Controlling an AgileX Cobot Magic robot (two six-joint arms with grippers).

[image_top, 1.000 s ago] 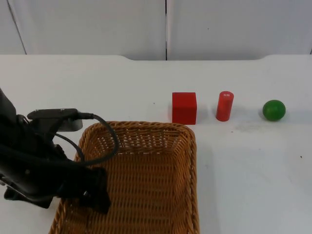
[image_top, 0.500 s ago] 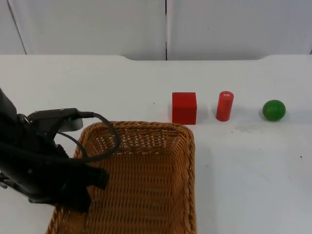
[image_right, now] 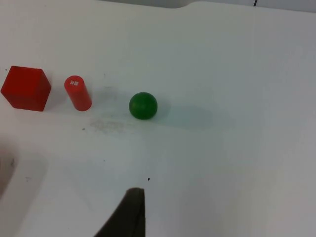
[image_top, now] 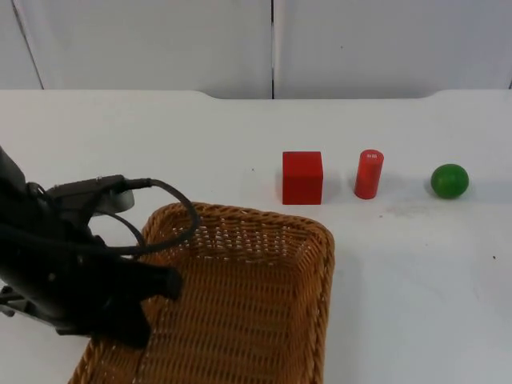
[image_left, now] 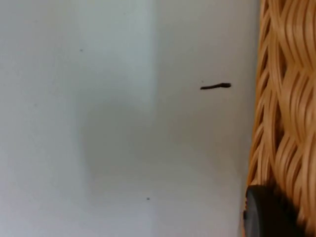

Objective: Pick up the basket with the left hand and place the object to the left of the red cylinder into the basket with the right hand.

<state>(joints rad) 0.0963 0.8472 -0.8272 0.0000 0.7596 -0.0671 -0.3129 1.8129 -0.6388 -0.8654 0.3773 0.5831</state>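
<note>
A woven wicker basket [image_top: 322,264] lies at the front of the table, its far rim raised and tipped toward the right. My left gripper [image_top: 152,308] is shut on the basket's left rim; in the left wrist view one black fingertip [image_left: 266,215] presses against the wicker rim [image_left: 286,98]. A red cube [image_top: 302,177] stands just left of the upright red cylinder [image_top: 369,174]. The right wrist view looks down on the cube [image_right: 26,88] and cylinder [image_right: 78,93] from some way above, with a dark fingertip [image_right: 129,212] of my open right gripper at the picture's edge.
A green ball [image_top: 450,181] rests right of the cylinder, also seen as the ball [image_right: 143,105] in the right wrist view. A small dark mark [image_left: 215,86] lies on the table beside the basket. The grey partition wall [image_top: 272,44] closes the table's far side.
My left gripper closed on the basket's left rim. The basket then tilted and shifted, its far right corner moving right and slightly toward the front.
</note>
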